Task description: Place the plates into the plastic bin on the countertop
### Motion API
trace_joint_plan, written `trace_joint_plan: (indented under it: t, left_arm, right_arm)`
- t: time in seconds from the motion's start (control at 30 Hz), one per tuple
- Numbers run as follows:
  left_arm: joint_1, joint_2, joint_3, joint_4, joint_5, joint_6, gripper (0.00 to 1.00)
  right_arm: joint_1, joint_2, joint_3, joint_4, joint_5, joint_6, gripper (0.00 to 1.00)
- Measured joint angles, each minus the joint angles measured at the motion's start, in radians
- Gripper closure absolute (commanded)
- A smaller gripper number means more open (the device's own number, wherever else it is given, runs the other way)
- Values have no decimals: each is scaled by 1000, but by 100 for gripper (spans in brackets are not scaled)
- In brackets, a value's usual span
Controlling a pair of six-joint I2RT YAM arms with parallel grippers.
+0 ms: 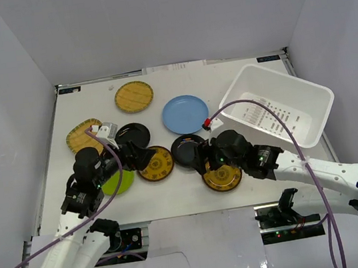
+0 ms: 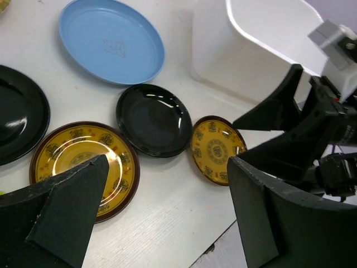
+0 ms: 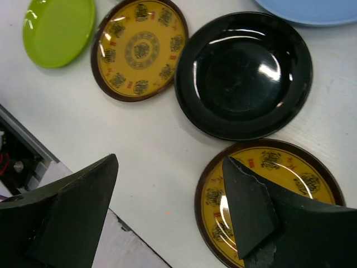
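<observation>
Eight plates lie on the white countertop point(image 1: 254, 183): two tan woven ones point(image 1: 133, 96) point(image 1: 80, 136), a light blue one point(image 1: 185, 113), two black ones point(image 1: 187, 149) point(image 1: 133, 135), two amber ones point(image 1: 156, 164) point(image 1: 222, 176) and a lime green one point(image 1: 119, 181). The white plastic bin point(image 1: 277, 104) stands tilted at the right and holds nothing. My left gripper point(image 1: 145, 156) is open and empty, well above the countertop, by the left amber plate point(image 2: 83, 162). My right gripper point(image 1: 201, 160) is open and empty; one finger point(image 3: 251, 212) hangs over the near amber plate point(image 3: 273, 195).
The bin's wall point(image 2: 245, 61) shows in the left wrist view beyond the black plate point(image 2: 153, 119), with my right arm point(image 2: 312, 128) close on the right. The countertop's near edge point(image 3: 83, 184) runs just below my right gripper. White walls surround the table.
</observation>
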Motion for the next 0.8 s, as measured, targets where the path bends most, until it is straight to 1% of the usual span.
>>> trace_joint_plan:
  t: [0.1, 0.27, 0.37, 0.43, 0.57, 0.6, 0.63, 0.73, 0.8]
  left_arm:
    - [0, 10, 6, -29, -72, -7, 2]
    - [0, 10, 14, -73, -209, -38, 2]
    - [0, 31, 36, -113, -326, -68, 2]
    - [0, 87, 78, -130, -406, -86, 7]
    - [20, 257, 196, -140, -539, -111, 11]
    - [45, 299, 220, -142, -559, -114, 11]
    - [92, 333, 235, -138, -550, -118, 12]
    - [319, 435, 256, -139, -512, -150, 16]
    - [438, 498, 257, -137, -510, -181, 18]
  right_arm:
    - [27, 10, 0, 54, 12, 34, 21]
    - [26, -20, -5, 137, 13, 55, 23]
    - [27, -55, -37, 167, 5, 60, 24]
    - [27, -76, -64, 180, -2, 61, 24]
    - [27, -115, -113, 195, -25, 63, 24]
    - [27, -124, -121, 195, -29, 62, 24]
    - [27, -134, -129, 200, -36, 60, 24]
    - [27, -159, -150, 219, -59, 55, 24]
    - [27, -173, -166, 231, -76, 51, 24]
